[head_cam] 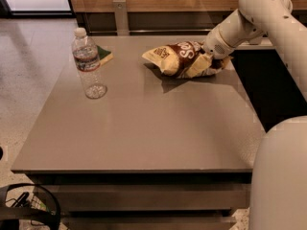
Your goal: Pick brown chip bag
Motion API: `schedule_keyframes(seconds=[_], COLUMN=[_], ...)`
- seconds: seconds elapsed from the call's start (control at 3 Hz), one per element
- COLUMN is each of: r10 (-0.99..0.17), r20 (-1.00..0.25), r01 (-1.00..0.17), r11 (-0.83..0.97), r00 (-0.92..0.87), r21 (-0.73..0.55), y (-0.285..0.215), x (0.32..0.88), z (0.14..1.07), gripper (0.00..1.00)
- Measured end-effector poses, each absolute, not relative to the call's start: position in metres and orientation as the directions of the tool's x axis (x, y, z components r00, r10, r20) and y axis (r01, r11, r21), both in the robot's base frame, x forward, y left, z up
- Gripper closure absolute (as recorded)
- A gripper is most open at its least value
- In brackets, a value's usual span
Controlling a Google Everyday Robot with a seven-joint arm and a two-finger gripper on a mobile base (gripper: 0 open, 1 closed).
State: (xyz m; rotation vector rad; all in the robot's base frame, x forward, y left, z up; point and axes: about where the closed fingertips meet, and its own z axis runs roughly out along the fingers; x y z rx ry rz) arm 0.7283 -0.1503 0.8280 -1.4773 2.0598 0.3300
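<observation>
There, gripper (207, 55) jaws pinching brown chip bag (175, 59) right end; water bottle (88, 63) well apart.

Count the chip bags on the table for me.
1. The brown chip bag lies at the far right of the table, the gripper against its right end. The arm hides a little tabletop, so another could be hidden there.

Crumpled brown chip bag (178, 59), pale yellow ends, lies sideways on the desk's (144, 128) far right, claw (207, 55) at its right end.

Extended arm (261, 11) angled down, gripper (208, 52) low, far right
</observation>
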Motion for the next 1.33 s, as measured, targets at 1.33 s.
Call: schedule_keyframes(seconds=[1.33], r10=[-0.809], r20=[-0.566], r01=[-0.921], r11=[0.327], r00=[-0.157], r21=[-0.213], y=[-0.139], x=[0.72], z=[0.876], gripper=[1.0])
